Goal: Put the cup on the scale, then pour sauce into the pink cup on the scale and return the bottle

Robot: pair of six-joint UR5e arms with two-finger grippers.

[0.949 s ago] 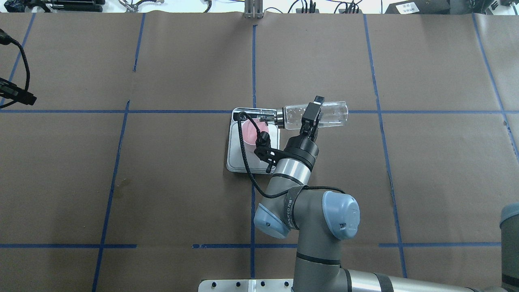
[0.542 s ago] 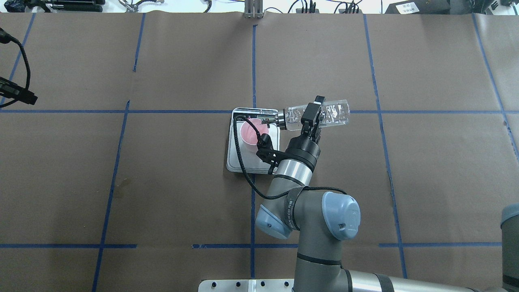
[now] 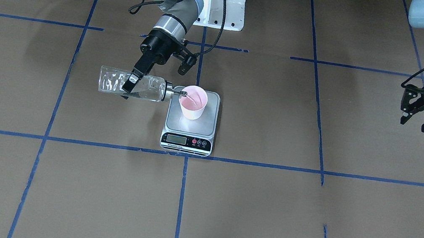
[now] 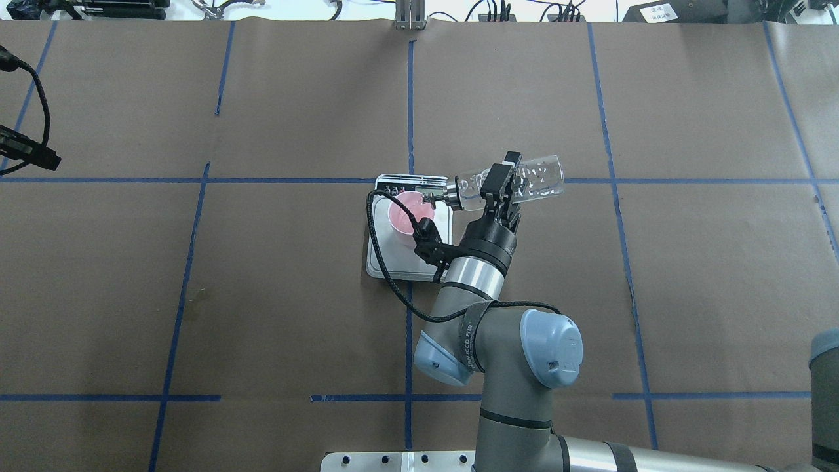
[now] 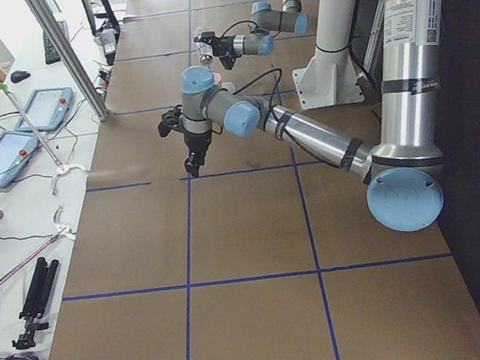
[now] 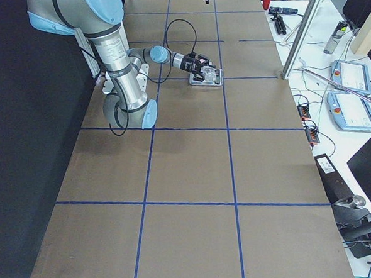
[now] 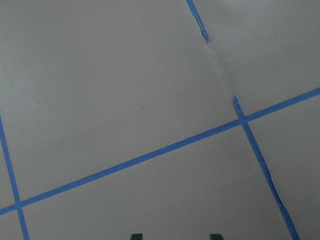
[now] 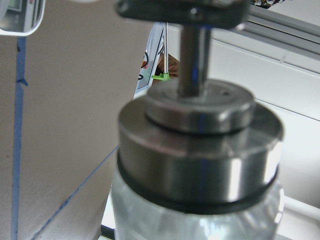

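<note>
Overhead exterior first: where is the bottle point(image 4: 534, 180) relative to the right claw point(image 4: 498, 187)?

It lies crosswise between the fingers. The claw is pinching the glass body near its middle, with the base sticking out to one side and the silver spout point(image 4: 436, 195) to the other.

Upright or tipped?

Tipped close to level, spout end slightly lower. In the front-facing view the spout point(image 3: 177, 93) reaches the rim of the cup point(image 3: 193, 105), and the clear sauce point(image 3: 143, 93) lies along the lower side of the bottle point(image 3: 111, 81).

And the cup?

It stands upright on the steel plate of the scale point(image 3: 207, 124), near the middle of the plate. It is just beside the right claw point(image 3: 129, 84) and not touching it.

Is sauce falling into the cup?

A thin glint shows below the spout; I cannot tell more.

What about the left claw point(image 3: 413, 121)?

Its fingers are spread and hold nothing. It hangs above the brown surface point(image 3: 266, 208), well apart from the scale.
</note>
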